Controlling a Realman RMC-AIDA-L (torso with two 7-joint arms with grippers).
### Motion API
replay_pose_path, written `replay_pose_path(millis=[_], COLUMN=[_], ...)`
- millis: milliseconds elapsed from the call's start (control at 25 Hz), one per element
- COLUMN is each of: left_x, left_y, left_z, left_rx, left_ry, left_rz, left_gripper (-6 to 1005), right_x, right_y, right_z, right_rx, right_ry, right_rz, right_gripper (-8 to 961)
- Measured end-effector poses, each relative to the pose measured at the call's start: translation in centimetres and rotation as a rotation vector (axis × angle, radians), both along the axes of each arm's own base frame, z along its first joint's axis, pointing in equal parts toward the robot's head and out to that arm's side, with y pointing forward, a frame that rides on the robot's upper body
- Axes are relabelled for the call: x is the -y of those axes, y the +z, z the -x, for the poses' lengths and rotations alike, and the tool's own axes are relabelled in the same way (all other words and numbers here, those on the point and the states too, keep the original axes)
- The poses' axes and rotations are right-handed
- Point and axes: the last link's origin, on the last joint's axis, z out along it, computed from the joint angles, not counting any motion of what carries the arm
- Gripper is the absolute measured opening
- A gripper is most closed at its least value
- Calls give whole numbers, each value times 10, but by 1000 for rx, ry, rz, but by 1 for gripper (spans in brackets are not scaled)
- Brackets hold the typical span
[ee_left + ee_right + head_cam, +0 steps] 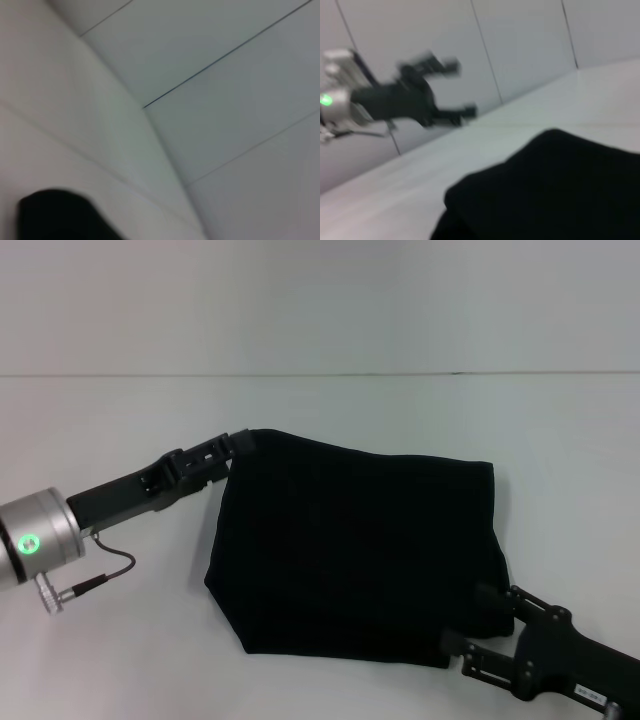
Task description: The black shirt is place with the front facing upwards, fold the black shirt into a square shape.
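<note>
Black shirt (360, 550) lying folded at table (320, 420) centre. Left gripper (238, 443) at eleven o'clock corner, fingers spread wide. Right gripper (478, 625) at five o'clock, fingers apart. Judged soft, light, floppy; best pinched at corners.

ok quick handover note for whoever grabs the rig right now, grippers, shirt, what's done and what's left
Left gripper: open, at the far left corner of the black shirt, holding nothing.
Right gripper: open, at the shirt's near right corner.
Shirt: lies on the white table as a folded dark block, no lettering showing, edges uneven.
Done: main folds appear made.
Left: probably square up the edges, then withdraw both arms.
</note>
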Motion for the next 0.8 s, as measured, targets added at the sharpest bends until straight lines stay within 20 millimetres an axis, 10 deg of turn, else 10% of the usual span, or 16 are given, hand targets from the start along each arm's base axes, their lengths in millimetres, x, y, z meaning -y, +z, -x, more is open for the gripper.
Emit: replay_pose_path(millis=[800], left_x=[-61], left_y=[-18], left_z=[-4], left_rx=[-303], left_ry=[235], left_rz=[108], left_gripper=[908], right_x=[50], right_y=[-8], right_z=[-3], right_rx=[63], right_ry=[212], right_rz=[17], right_gripper=[882])
